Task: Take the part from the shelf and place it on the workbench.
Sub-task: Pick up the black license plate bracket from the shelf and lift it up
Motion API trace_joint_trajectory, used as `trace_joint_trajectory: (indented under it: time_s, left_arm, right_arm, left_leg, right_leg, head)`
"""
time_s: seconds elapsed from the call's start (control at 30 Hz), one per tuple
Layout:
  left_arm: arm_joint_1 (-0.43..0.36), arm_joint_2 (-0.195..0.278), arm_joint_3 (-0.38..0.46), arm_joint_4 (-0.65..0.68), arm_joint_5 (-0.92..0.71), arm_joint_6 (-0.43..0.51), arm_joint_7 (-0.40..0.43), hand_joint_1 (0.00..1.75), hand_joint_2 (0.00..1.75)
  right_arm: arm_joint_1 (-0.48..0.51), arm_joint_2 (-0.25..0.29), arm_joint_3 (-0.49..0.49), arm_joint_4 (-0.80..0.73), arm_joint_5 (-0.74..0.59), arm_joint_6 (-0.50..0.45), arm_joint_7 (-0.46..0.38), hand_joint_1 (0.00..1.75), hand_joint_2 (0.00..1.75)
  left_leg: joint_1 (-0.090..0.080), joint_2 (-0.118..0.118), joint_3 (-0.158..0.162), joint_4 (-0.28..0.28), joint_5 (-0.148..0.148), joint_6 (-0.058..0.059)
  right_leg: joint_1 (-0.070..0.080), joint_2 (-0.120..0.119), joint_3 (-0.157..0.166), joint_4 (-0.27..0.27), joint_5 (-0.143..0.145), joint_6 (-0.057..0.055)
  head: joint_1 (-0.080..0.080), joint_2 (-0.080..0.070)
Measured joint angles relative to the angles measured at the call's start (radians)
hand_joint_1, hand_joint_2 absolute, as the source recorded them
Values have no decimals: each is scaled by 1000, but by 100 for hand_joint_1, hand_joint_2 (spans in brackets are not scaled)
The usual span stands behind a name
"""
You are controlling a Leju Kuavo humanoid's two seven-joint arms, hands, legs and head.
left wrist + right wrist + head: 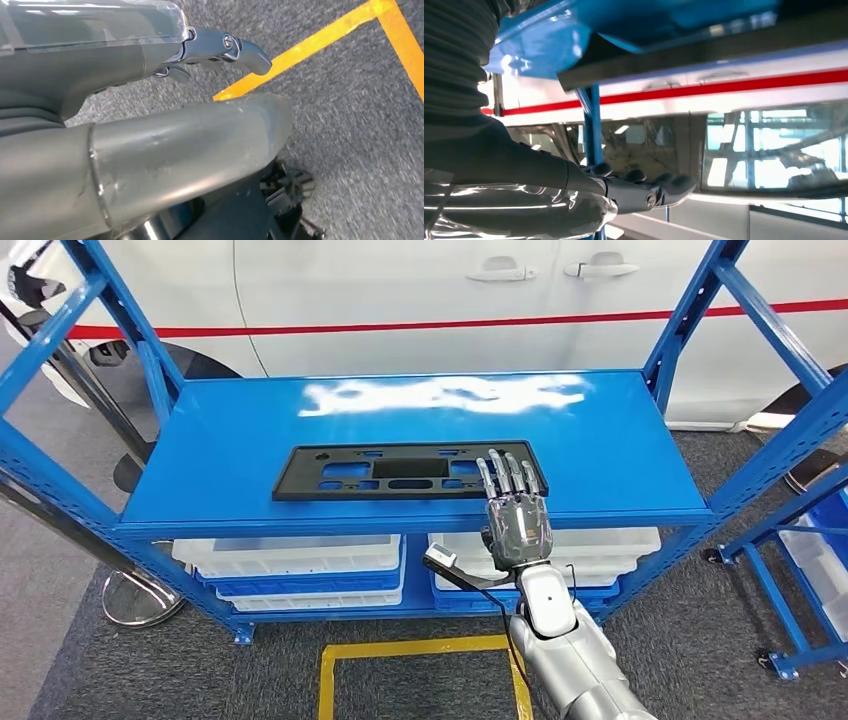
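A flat black plastic part [400, 472] with several cut-outs lies across the top of the blue shelf [620, 430], near its front edge. My right hand [517, 515] reaches up from below, and its straight, spread fingers [510, 475] lie over the part's right end. It grips nothing. In the right wrist view the same hand [589, 192] is stretched out flat, close to the blue shelf board [544, 45]. My left hand [165, 130] hangs beside my body over the grey carpet, its fingers [240, 50] loose and holding nothing.
White bins on blue trays [300, 565] fill the level under the shelf top. A white car with a red stripe [450, 300] stands behind the rack. Yellow tape [420, 650] marks the carpet in front. Another blue rack [800, 560] stands to the right, a round stand base [140, 600] to the left.
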Motion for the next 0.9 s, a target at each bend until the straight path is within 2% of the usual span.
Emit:
trace_joint_trajectory:
  time_s: [0.1, 0.17, 0.23, 0.27, 0.3, 0.33, 0.37, 0.4, 0.43, 0.47, 0.53, 0.63, 0.7, 0.77, 0.8, 0.83, 0.87, 0.9]
  left_arm:
    - [0, 1, 0, 0, 1, 1, 1, 0, 0]
    - [-2, 2, 1, 0, 7, 0, 1, 0, 0]
    - [-2, 2, 2, 0, 12, 0, 1, 0, 0]
    - [-1, 2, 3, 0, 13, 0, 1, 0, 0]
    - [0, 2, 3, 0, 14, -1, 1, 0, 0]
    - [2, 2, 3, 0, 14, -1, 2, 0, 0]
    - [2, 2, 4, 0, 14, -1, 2, 0, 0]
    - [2, 2, 4, 0, 14, -1, 1, 0, 0]
    - [1, 2, 4, 0, 15, -1, 1, 0, 0]
    - [0, 2, 5, 0, 15, -1, 1, 0, 0]
    - [-2, 2, 5, 0, 14, -1, -1, 0, 0]
    - [0, 2, 6, 0, 11, -2, -6, 0, 0]
    - [-1, 2, 6, 0, 9, -2, -9, 0, 0]
    - [-2, 2, 6, 0, 4, -2, -9, 0, 0]
    - [-1, 2, 6, 0, 2, -2, -9, 0, 0]
    - [0, 2, 6, 0, 1, -1, -10, 0, 0]
    - [0, 2, 6, 0, 0, -2, -10, 0, 0]
    - [1, 1, 6, 0, -2, -2, -10, 0, 0]
  right_arm:
    - [2, -1, 0, -1, 0, 0, 2, 0, 175]
    - [1, -1, 0, -2, 0, 0, 4, 0, 175]
    - [1, -1, 0, -3, 0, 0, 6, 0, 175]
    - [2, -1, 0, -3, 0, 0, 6, 0, 175]
    - [3, -1, 0, -3, 0, 0, 7, 0, 175]
    - [4, -1, 0, -3, 0, 0, 8, 0, 175]
    - [4, -1, 0, -3, 0, 0, 9, 0, 175]
    - [4, -1, 0, -3, 0, 0, 10, 0, 175]
    - [4, -1, 0, -3, 0, 0, 10, 0, 175]
    - [3, -1, 0, -3, 0, 0, 11, 0, 175]
    - [3, -1, 0, -4, 0, 0, 11, 0, 175]
    - [3, -2, -1, -13, 0, 0, 11, 0, 175]
    - [3, -3, -2, -17, 0, 0, 11, 0, 175]
    - [8, -4, -3, -18, 0, 0, 11, 0, 175]
    - [13, -5, -3, -18, 0, 0, 11, 0, 175]
    - [17, -6, -4, -18, 0, 0, 11, 0, 175]
    - [20, -6, -6, -22, 0, 0, 10, 0, 175]
    - [21, -6, -10, -28, 0, 0, 8, 0, 175]
  left_leg:
    - [-1, 0, 3, 5, -11, -15]
    - [2, 1, -19, 62, -43, -27]
    - [7, 2, -87, 189, -95, -37]
    - [9, 2, -124, 248, -110, -40]
    - [10, 2, -150, 282, -108, -41]
    - [11, 2, -157, 276, -85, -41]
    - [11, 2, -144, 231, -44, -39]
    - [11, 2, -118, 160, 1, -34]
    - [8, 2, -90, 95, 33, -28]
    - [5, 2, -68, 45, 50, -21]
    - [0, 1, -53, 12, 49, -11]
    - [5, 2, -44, -9, 56, 3]
    - [8, 4, -37, -20, 60, 13]
    - [6, 4, -37, -20, 59, 18]
    - [5, 4, -37, -19, 58, 19]
    - [5, 3, -36, -17, 56, 19]
    - [5, 3, -35, -15, 54, 18]
    - [5, 2, -34, -10, 50, 16]
  right_leg:
    - [-1, 2, 7, -7, -7, -15]
    - [-6, 0, 20, -14, -11, -25]
    - [-5, -2, 28, -15, -17, -33]
    - [-5, -2, 30, -15, -20, -34]
    - [-4, -1, 33, -14, -23, -35]
    - [-4, 0, 37, -14, -26, -34]
    - [-4, 2, 42, -13, -29, -33]
    - [-4, 2, 48, -13, -33, -31]
    - [-2, 3, 54, -13, -37, -28]
    - [-1, 3, 56, -14, -39, -23]
    - [0, 2, 56, -16, -40, -14]
    - [-1, 0, 55, -9, -50, 3]
    - [-1, 0, 21, 67, -96, 9]
    - [-2, 0, -46, 196, -152, 12]
    - [-2, 0, -70, 240, -161, 14]
    - [-3, 0, -79, 249, -150, 14]
    - [-3, -1, -68, 219, -121, 14]
    - [-4, -1, -40, 157, -82, 13]
  head:
    - [0, 0]
    - [-1, 0]
    - [-1, 0]
    - [-1, 0]
    - [-1, 0]
    - [-1, 0]
    - [-1, 0]
    - [-1, 0]
    - [-1, 0]
    - [-1, 0]
    - [-1, 0]
    - [-1, 0]
    - [0, 0]
    - [0, 0]
    - [0, 0]
    - [0, 0]
    - [0, 0]
    - [0, 0]
